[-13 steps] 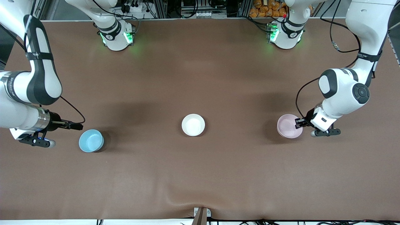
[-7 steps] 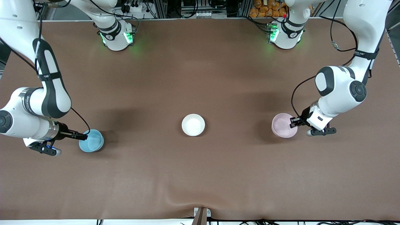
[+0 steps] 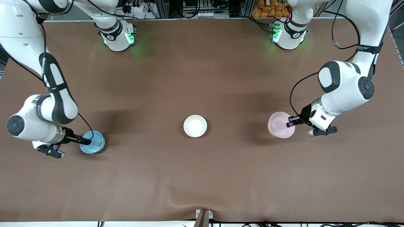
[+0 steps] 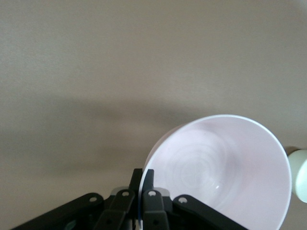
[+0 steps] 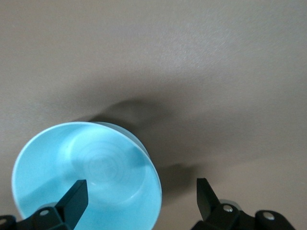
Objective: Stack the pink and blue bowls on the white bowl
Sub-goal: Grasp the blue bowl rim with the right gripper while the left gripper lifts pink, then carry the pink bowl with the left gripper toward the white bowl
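The pink bowl is held by its rim in my shut left gripper, well above the table toward the left arm's end; it also shows in the left wrist view, with the gripper pinching the rim. The white bowl sits upright at the table's middle and peeks in at the left wrist view's edge. The blue bowl stands toward the right arm's end. My right gripper is open and straddles its rim, one finger inside the bowl, the other outside.
The brown table cover has a wrinkle near the front edge. A small clamp sits at the middle of that edge. The arm bases stand along the edge farthest from the front camera.
My left gripper has carried the pink bowl toward the white bowl. My right gripper has moved from beside the blue bowl to straddle its rim.
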Robot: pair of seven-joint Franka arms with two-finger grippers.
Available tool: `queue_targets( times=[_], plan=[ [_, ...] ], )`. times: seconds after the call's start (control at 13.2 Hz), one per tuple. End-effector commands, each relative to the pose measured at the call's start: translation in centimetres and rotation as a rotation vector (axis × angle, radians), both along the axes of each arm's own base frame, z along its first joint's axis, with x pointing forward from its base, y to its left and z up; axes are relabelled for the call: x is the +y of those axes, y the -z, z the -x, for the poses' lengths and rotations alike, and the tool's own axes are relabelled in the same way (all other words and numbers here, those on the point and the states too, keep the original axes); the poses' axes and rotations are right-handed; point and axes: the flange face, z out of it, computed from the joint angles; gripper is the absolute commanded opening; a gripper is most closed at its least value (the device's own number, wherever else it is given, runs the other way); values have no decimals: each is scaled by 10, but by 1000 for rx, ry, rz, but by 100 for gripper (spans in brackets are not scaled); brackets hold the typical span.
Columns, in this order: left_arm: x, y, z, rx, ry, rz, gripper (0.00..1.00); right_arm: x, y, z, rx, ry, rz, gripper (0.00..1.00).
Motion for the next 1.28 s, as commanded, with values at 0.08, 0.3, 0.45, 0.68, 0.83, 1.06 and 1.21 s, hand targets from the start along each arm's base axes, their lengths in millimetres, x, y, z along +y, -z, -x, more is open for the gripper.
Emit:
queue_targets(
  times=[0.08, 0.3, 0.45, 0.68, 0.83, 1.06, 1.21],
  plan=[
    [-20, -46, -9, 45, -28, 41, 0, 1, 4, 9, -17, -5, -7, 100],
    [-36, -78, -15, 86, -43, 61, 0, 2, -2, 9, -14, -4, -8, 97],
    [-36, -84, -17, 85, -46, 70, 0, 1, -1, 11, -6, -3, -10, 55],
    [-47, -89, -17, 102, -78, 145, 0, -2, -1, 11, -7, 4, -12, 0],
    [-67, -98, -16, 107, -84, 158, 0, -3, -1, 12, -5, 6, -13, 0],
    [-108, -109, -10, 129, -105, 172, 0, -2, -8, 12, -1, 8, -18, 0],
    [-139, -107, -5, 156, -121, 178, 0, 1, -22, 11, 0, 12, -29, 0]
  ],
)
